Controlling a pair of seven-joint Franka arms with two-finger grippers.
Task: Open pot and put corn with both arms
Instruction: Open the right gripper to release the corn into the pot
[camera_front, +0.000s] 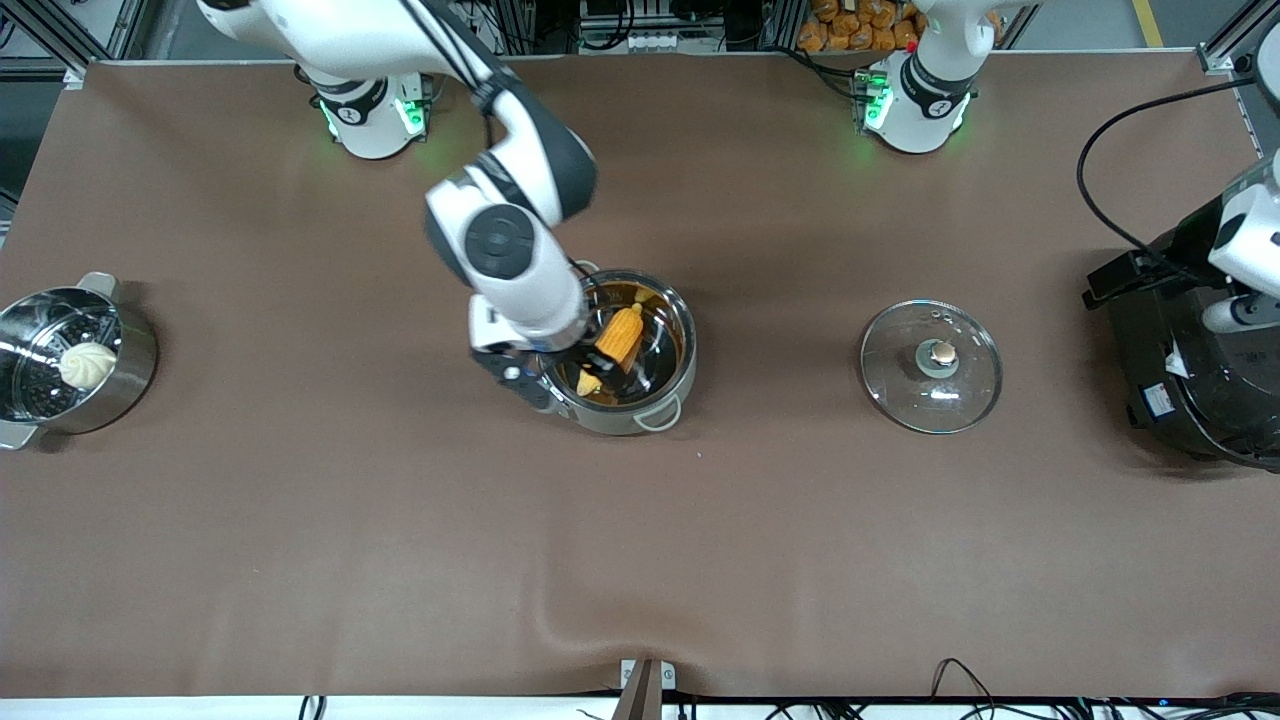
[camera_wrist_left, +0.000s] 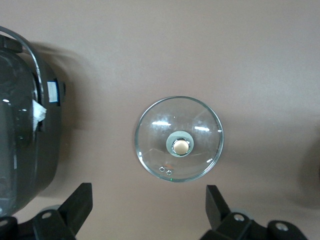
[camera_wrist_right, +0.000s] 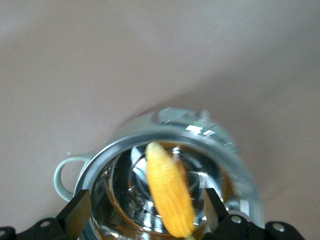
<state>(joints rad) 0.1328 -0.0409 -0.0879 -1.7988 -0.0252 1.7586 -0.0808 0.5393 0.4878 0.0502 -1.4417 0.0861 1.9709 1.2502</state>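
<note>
The steel pot (camera_front: 668, 408) stands uncovered at mid-table. The yellow corn (camera_front: 620, 335) is tilted inside it, over the shiny bottom. My right gripper (camera_wrist_right: 146, 212) hangs open just above the pot's rim (camera_wrist_right: 125, 145). The corn (camera_wrist_right: 170, 192) shows between its fingers (camera_wrist_right: 79, 210) and touches neither. The glass lid (camera_front: 905, 385) with its tan knob lies flat on the table toward the left arm's end. My left gripper (camera_wrist_left: 148, 210) is open and empty, high above the bare table between the lid (camera_wrist_left: 200, 150) and the rice cooker.
A black rice cooker (camera_front: 1200, 370) stands at the left arm's end of the table, also seen in the left wrist view (camera_wrist_left: 20, 140). A steel steamer pot (camera_front: 130, 365) with a white bun sits at the right arm's end.
</note>
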